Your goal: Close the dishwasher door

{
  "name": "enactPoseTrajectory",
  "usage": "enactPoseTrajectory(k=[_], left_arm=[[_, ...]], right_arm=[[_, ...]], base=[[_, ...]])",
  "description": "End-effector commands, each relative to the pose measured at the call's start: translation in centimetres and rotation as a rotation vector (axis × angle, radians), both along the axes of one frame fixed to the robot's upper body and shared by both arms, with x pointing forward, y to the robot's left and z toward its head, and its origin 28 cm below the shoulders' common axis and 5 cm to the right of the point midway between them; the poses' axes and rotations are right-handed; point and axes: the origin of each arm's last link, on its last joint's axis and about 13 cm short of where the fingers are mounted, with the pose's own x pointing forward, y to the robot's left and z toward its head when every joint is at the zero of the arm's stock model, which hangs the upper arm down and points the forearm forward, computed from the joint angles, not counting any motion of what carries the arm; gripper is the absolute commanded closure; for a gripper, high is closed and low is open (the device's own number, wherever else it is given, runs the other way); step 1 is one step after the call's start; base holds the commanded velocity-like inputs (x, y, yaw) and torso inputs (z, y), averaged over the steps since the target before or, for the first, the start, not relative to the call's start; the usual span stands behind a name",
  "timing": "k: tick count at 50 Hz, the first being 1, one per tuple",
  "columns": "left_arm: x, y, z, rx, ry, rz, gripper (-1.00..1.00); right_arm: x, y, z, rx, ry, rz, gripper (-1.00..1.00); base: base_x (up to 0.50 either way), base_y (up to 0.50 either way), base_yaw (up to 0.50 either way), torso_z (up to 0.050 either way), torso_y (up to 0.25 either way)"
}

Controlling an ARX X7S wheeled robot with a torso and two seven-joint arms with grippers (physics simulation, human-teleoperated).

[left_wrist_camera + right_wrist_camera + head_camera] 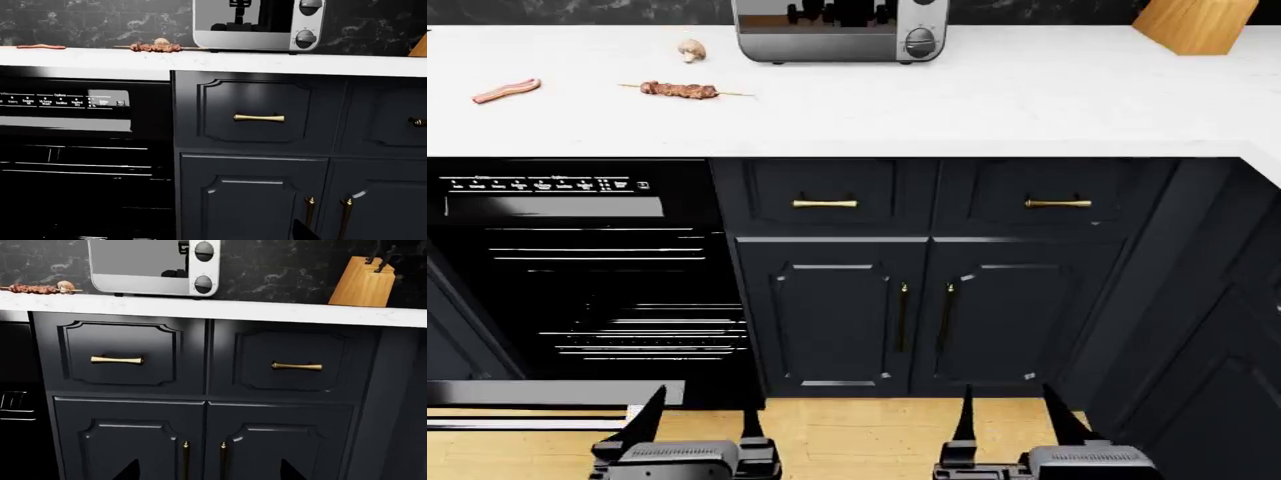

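Below the white countertop (961, 110), the glossy black dishwasher door (527, 400) is seen dropped open, racks exposed, while the left gripper (694, 425) and right gripper (1008, 415) are held wide and empty, apparently positioned low for lifting its edge.

The dishwasher door (527, 392) lies folded down and projects over the wooden floor (854, 435) in front of the left gripper (694, 428), blocking low passage on that side. Above it the open dishwasher cavity, occupied by wire racks (641, 335), is accessible from the front. Bare floor separates both grippers from the navy cabinet doors (834, 315). The right gripper (1008, 420) faces these closed doors. A dark cabinet side (1214, 330) bounds the right. Toaster oven (841, 30) and skewer (681, 90) occupy the countertop (988, 100)
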Motion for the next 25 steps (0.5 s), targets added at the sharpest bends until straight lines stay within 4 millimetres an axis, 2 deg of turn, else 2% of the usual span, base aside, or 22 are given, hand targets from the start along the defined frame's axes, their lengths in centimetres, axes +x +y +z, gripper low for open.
enactPoseTrajectory(k=[1,8,16,25], left_arm=[[-3.0,0.2,-0.6,-0.025,-0.009,0.027,-1.0],[-5.1,0.2,-0.9,-0.027,-0.026,0.032,-1.0],[-7.2,0.2,-2.3,-0.036,-0.019,0.036,-1.0],[-9.5,-0.2,-3.3,-0.028,-0.019,0.061,-1.0]], right_arm=[[-2.7,-0.7,-0.4,-0.006,-0.046,-0.009,-1.0],[-4.4,-1.4,-0.9,-0.007,-0.057,-0.015,-1.0],[-5.7,-2.0,-2.1,-0.017,-0.042,-0.037,-1.0],[-8.3,-2.5,-3.2,-0.021,-0.016,-0.027,-1.0]], base=[[0.0,0.0,0.0,0.0,0.0],[0.0,0.0,0.0,0.0,0.0],[0.0,0.0,0.0,0.0,0.0],[0.0,0.0,0.0,0.0,0.0]])
